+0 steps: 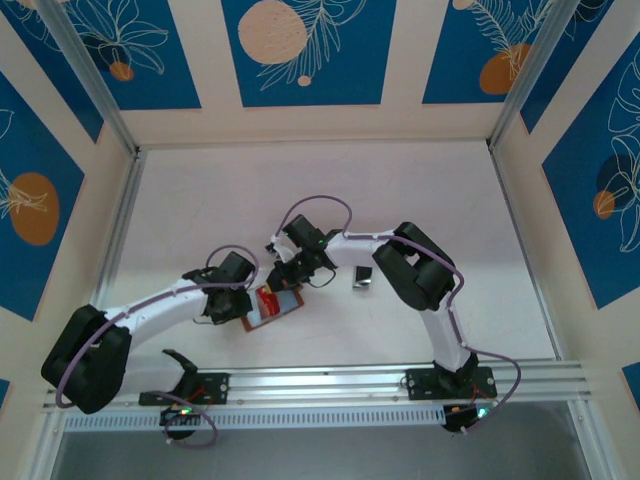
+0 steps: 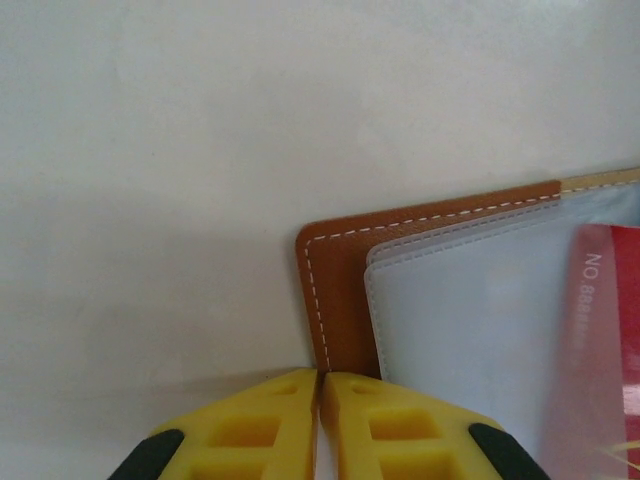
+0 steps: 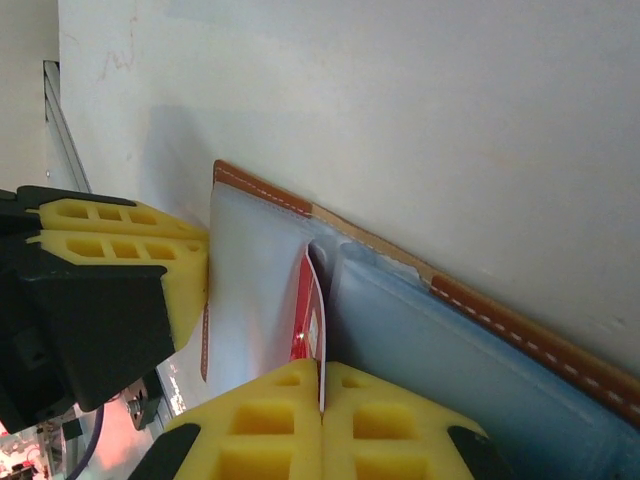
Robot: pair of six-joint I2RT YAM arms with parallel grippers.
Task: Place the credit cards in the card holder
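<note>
We see the left gripper [image 2: 320, 388] slightly open at the brown edge of the card holder [image 2: 335, 290], which lies open just below the top view's centre. The right gripper [image 3: 322, 375] clamps a red credit card [image 3: 306, 305], whose far end sits between the clear sleeves [image 3: 255, 260].

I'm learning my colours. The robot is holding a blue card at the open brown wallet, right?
No, the card is red, not blue. The right wrist view shows it pinched in the right end effector at the open brown wallet.
</note>
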